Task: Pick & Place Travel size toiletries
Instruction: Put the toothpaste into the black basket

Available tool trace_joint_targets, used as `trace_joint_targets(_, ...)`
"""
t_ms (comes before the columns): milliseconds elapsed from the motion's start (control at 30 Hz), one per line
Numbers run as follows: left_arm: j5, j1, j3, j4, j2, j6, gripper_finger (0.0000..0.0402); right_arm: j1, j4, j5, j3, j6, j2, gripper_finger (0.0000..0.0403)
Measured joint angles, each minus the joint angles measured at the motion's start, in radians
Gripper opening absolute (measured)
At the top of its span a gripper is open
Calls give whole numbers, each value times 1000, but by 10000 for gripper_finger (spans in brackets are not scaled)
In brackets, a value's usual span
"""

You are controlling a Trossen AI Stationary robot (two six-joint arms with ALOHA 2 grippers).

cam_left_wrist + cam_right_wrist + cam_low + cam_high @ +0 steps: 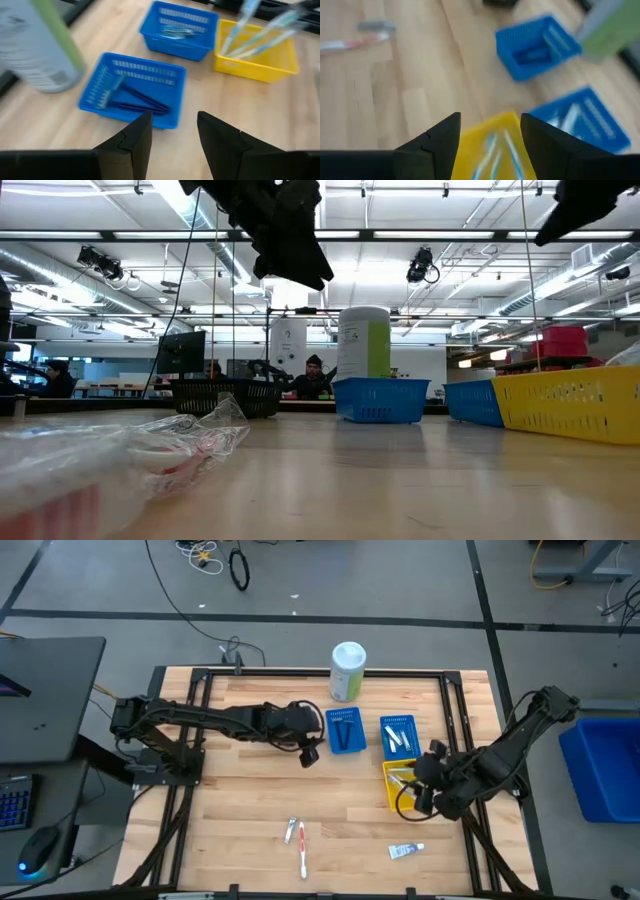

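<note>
My left gripper is open and hovers beside the left blue bin, which holds dark-handled razors. My right gripper is open above the yellow bin, where pale-blue toothbrushes lie. White tubes lie in the right blue bin. Flat on the wood near the table's near edge lie a red toothbrush, a small grey item and a white tube. In the low view a clear-wrapped red item lies close to the camera.
A tall white-and-green canister stands at the far edge behind the bins. A black metal frame borders the table. Bare wood lies between the bins and the loose items. People sit in the room beyond.
</note>
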Motion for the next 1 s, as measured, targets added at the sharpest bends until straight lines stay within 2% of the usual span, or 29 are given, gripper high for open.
trace_joint_targets(67,35,-11,0,-1,0,-3,164,-7,86,-19,-20,-82,0,218)
trace_joint_targets(133,53,-24,0,-1,0,-1,164,-18,213,-82,-49,-155,0,217)
trace_joint_targets(300,32,-49,0,0,0,22,164,-33,652,-331,-131,-400,49,211)
trace_joint_targets(400,9,-52,0,-1,0,21,164,-32,789,-415,-135,-509,128,205)
trace_joint_targets(533,-6,-52,0,0,0,20,164,-40,804,-522,-135,-532,259,198)
trace_joint_targets(667,-12,-50,0,2,0,20,164,-43,701,-677,-136,-378,367,197)
trace_joint_targets(833,-36,-50,0,2,0,20,164,-14,532,-799,-137,-180,435,196)
trace_joint_targets(1000,-36,-50,0,0,0,20,164,48,503,-817,-137,-167,491,194)
